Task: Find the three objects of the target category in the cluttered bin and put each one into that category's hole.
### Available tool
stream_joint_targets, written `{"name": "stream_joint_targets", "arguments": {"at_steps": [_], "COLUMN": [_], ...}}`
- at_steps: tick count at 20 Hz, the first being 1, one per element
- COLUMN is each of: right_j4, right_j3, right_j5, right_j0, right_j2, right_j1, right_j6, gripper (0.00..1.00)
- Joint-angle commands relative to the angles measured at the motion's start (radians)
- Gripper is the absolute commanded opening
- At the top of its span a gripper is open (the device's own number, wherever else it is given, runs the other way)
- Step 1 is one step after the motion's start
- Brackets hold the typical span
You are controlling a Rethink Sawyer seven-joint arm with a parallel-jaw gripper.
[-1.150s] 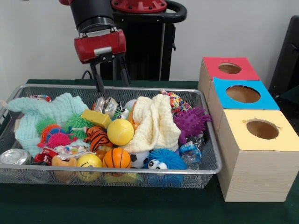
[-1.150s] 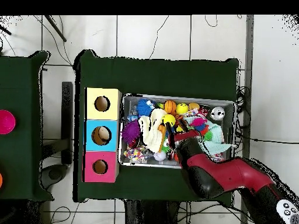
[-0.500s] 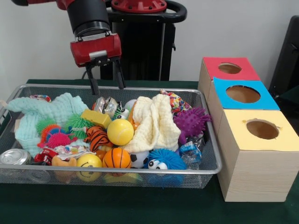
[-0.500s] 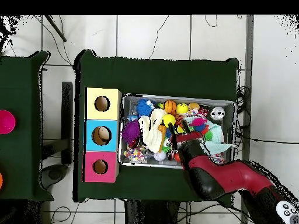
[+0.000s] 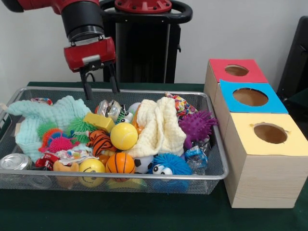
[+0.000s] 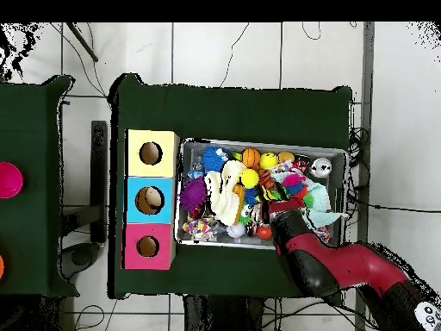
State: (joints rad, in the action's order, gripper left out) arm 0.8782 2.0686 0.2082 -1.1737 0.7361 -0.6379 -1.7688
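Note:
My gripper [image 5: 102, 93] hangs open and empty over the far rim of the wire bin [image 5: 115, 176], above the mint cloth [image 5: 53, 113] and a crushed can [image 5: 109, 108]. The bin holds a yellow ball [image 5: 124, 136], a basketball [image 5: 120, 163], a tiger-striped ball [image 5: 101, 141], a smiley ball [image 5: 92, 167], a purple spiky ball [image 5: 196, 126], a blue fuzzy toy with eyes [image 5: 168, 164] and a cream cloth [image 5: 159, 126]. Three boxes stand to the right, with a red-topped hole [image 5: 237, 70], a blue-topped hole [image 5: 250, 96] and a yellow-topped hole [image 5: 270, 133].
A silver can [image 5: 14, 161] lies in the bin's near left corner, with a yellow block [image 5: 98, 121] and pink [image 5: 60, 143] and green [image 5: 79, 127] spiky balls nearby. In the overhead view the arm [image 6: 314, 254] crosses the bin's [image 6: 263, 143] lower right edge, and the boxes [image 6: 149, 200] flank its left.
The gripper has moved left along the bin's far rim in the front view and sunk slightly, staying open. Nothing in the bin has shifted.

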Motion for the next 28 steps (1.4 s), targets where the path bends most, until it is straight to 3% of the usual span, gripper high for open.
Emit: {"name": "stream_joint_targets", "arguments": {"at_steps": [1,5,16,28], "right_j4": [0.018,0.011,-0.178,-0.136], "right_j3": [-0.091,-0.097,-0.115,-0.103], "right_j5": [-0.185,-0.225,-0.548,-0.520], "right_j0": [-0.060,-0.086,-0.038,-0.027], "right_j2": [0.083,0.113,0.079,0.067], "right_j1": [0.090,0.116,0.085,0.116], "right_j6": [-0.034,-0.009,0.064,0.038], "gripper": [1.00,1.00,1.00,1.00]}}
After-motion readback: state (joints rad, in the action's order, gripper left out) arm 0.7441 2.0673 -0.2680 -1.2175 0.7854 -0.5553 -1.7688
